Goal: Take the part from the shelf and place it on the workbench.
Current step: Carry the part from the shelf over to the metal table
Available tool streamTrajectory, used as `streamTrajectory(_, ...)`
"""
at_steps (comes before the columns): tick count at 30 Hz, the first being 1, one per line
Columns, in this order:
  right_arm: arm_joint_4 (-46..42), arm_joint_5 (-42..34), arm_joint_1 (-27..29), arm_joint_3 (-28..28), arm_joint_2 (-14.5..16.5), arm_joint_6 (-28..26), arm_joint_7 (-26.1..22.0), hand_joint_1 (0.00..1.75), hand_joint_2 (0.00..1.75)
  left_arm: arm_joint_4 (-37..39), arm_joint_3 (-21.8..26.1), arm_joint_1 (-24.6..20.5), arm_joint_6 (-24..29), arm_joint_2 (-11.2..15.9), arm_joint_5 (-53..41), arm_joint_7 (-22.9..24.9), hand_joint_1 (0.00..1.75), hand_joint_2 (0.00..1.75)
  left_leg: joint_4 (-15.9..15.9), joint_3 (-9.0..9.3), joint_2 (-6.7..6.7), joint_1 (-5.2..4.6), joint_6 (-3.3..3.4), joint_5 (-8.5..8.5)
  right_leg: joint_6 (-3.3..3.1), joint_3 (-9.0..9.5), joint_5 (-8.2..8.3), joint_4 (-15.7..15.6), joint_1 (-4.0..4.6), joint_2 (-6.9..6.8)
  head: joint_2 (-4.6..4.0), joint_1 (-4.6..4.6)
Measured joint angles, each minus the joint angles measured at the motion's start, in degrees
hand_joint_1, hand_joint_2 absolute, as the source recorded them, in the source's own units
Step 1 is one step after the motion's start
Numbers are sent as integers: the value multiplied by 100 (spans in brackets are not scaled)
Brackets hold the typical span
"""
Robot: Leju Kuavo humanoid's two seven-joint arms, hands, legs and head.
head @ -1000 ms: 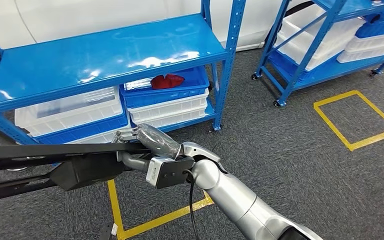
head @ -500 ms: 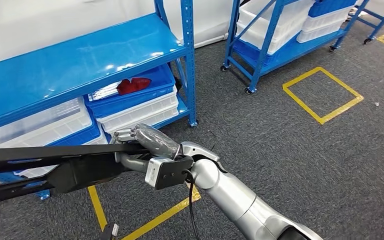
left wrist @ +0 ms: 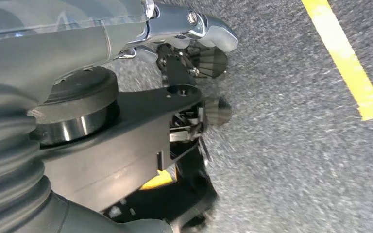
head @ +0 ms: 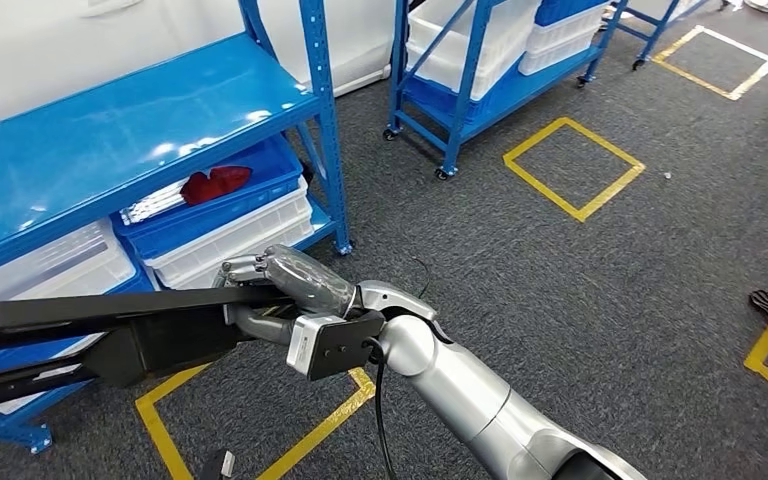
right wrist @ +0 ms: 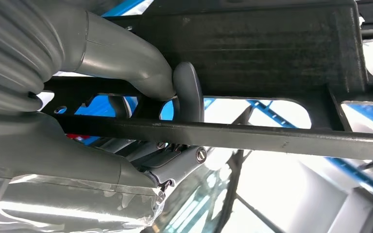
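Since a moment ago: my whole view has swung, so the shelf [head: 110, 140] now sits farther over on my left side and more grey floor [head: 580, 290] with its yellow squares [head: 573, 168] has opened up on my right; that is the camera turning, not the things moving. My right hand and the part look the same against each other as before.
Right hand: my right hand [head: 278, 290] is wrapped around the part [head: 90, 335], a long black frame of flat bars; in the right wrist view my thumb [right wrist: 126, 63] presses one bar and a dark finger [right wrist: 188, 94] hooks through an opening in the frame.
Part: held in that hand, it runs out from my fingers across my front toward my left, above the carpet and well clear of the shelf boards.
Left hand: my left hand [left wrist: 189, 73] is seen from its wrist camera over the carpet, fingers curled in; whether it bears on the part I cannot tell.
Beyond my right hand: blue and white bins [head: 225, 215] stand on the lower shelf, one holding a red thing [head: 207, 185].
Farther off: a second blue rack [head: 490, 70] on wheels.
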Motion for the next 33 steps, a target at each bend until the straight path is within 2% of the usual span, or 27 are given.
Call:
streamTrajectory(1,10,0,0,6,-1,0,0,175,175,0,2,7,2,2,2,-2,0,175,3,-6,80,-11,2,-1,4,-139,-112,317,-7,-48,-1,-1)
streamTrajectory(2,24,0,1,11,-3,0,1,175,175,0,3,9,4,4,5,-5,0,175,6,-11,160,-19,3,-3,6,-181,-120,442,-11,-75,0,1)
streamTrajectory(3,37,0,-2,16,-4,-1,1,175,175,0,3,5,7,5,8,-10,0,175,11,-13,234,-24,1,-5,0,-101,-24,327,-13,-99,0,2)
streamTrajectory(4,45,0,-12,21,-5,-1,1,175,175,0,4,-1,9,5,10,-17,0,175,16,-11,301,-28,-4,-11,-14,91,143,1,-10,-144,1,1)
streamTrajectory(5,49,0,-27,24,-5,-2,1,175,175,0,4,-8,11,5,11,-26,0,175,25,-8,362,-34,-15,-22,-39,338,297,-440,4,-250,1,2)
streamTrajectory(7,50,0,-62,28,7,-4,0,175,175,0,4,-18,25,5,10,-44,0,175,56,-9,464,-67,-57,-52,-104,680,460,-1083,53,-426,1,-2)
streamTrajectory(8,50,0,-73,29,14,-5,-1,175,175,0,4,-19,37,5,9,-50,0,175,65,-7,514,-81,-84,-66,-133,733,461,-1204,75,-458,1,-4)
streamTrajectory(10,51,0,-79,31,23,-9,-4,175,175,0,4,-21,64,5,6,-64,0,175,64,4,614,-87,-142,-87,-188,728,476,-1229,80,-342,1,-6)
streamTrajectory(11,51,0,-81,31,24,-10,-6,175,175,0,4,-26,76,5,4,-72,0,175,90,1,582,-75,-174,-129,-215,732,492,-1250,71,-283,1,-6)
streamTrajectory(13,53,0,-89,31,35,-13,-9,175,175,0,4,-28,99,7,-1,-98,0,175,422,-124,344,-46,-229,-374,-269,743,528,-1288,34,-174,0,-10)
streamTrajectory(14,57,0,-91,32,45,-14,-11,175,175,0,4,-22,112,9,-1,-109,0,175,768,-266,187,-31,-251,-568,-281,741,536,-1290,26,-117,-1,-13)
streamTrajectory(15,65,0,-90,33,55,-14,-13,175,175,0,4,-11,123,13,-1,-119,0,175,1181,-445,91,-25,-269,-755,-289,738,539,-1288,23,-52,0,-13)
streamTrajectory(16,78,0,-86,35,62,-14,-14,175,175,0,4,2,138,16,-3,-125,0,175,1530,-606,49,-20,-284,-870,-292,738,540,-1285,23,22,-1,-11)
streamTrajectory(17,93,0,-82,38,64,-14,-14,175,175,0,5,11,156,19,-7,-131,0,175,1717,-702,33,-18,-293,-882,-292,738,541,-1280,22,98,-1,-10)
streamTrajectory(18,108,0,-80,39,66,-14,-14,175,175,0,5,17,182,21,-16,-143,0,175,1670,-695,26,-15,-296,-773,-289,740,540,-1270,20,177,0,-10)
streamTrajectory(19,119,0,-80,40,68,-15,-15,175,175,0,5,18,224,23,-32,-168,0,175,1385,-582,-1,-8,-292,-564,-282,742,537,-1257,15,258,-1,-10)
streamTrajectory(21,127,0,-88,41,80,-20,-18,175,175,0,4,17,336,26,-65,-240,0,175,603,-262,-221,21,-272,-162,-248,730,529,-1223,10,410,0,-8)
streamTrajectory(22,129,0,-93,42,88,-26,-20,175,175,0,4,16,399,26,-76,-278,0,175,317,-143,-341,34,-256,-70,-216,705,533,-1206,6,477,0,-9)
streamTrajectory(23,132,0,-96,43,95,-32,-21,175,175,0,4,11,459,27,-80,-309,0,175,181,-92,-431,37,-238,-54,-179,671,547,-1198,-1,535,0,-8)
streamTrajectory(24,133,0,-96,43,97,-41,-22,175,175,0,4,5,505,27,-74,-344,0,175,151,-79,-450,30,-215,-72,-137,637,569,-1199,-11,593,1,-7)
streamTrajectory(25,134,0,-95,44,99,-51,-23,175,175,0,6,-6,539,25,-62,-387,0,175,119,-71,-398,30,-181,-69,-93,611,593,-1210,-17,653,1,-8)
streamTrajectory(26,134,0,-94,43,96,-63,-24,175,175,-2,7,-17,555,22,-42,-439,0,175,99,-67,-337,33,-141,-47,-58,593,592,-1205,-15,637,1,-6)
streamTrajectory(28,132,1,-104,40,91,-86,-25,175,175,-5,16,-33,518,14,2,-564,0,175,38,-44,-189,39,-50,-7,-9,470,425,-954,12,386,1,21)
streamTrajectory(30,132,3,-105,40,84,-95,-25,175,175,-7,31,-36,426,11,43,-676,0,175,24,-40,-32,9,6,-2,9,151,62,-262,9,58,1,48)
streamTrajectory(31,136,5,-97,40,79,-95,-25,175,175,-7,37,-33,379,12,59,-715,0,175,28,-44,51,-7,19,-6,14,-21,-86,110,-1,-14,1,49)
streamTrajectory(32,141,9,-87,41,73,-95,-25,175,175,-7,42,-31,341,13,69,-742,0,175,32,-47,133,-19,24,-11,14,-125,-149,345,-8,-52,1,49)
streamTrajectory(33,148,13,-80,40,68,-95,-25,175,175,-7,45,-33,315,13,73,-760,0,175,38,-50,211,-27,26,-15,9,-125,-111,375,-11,-77,1,51)
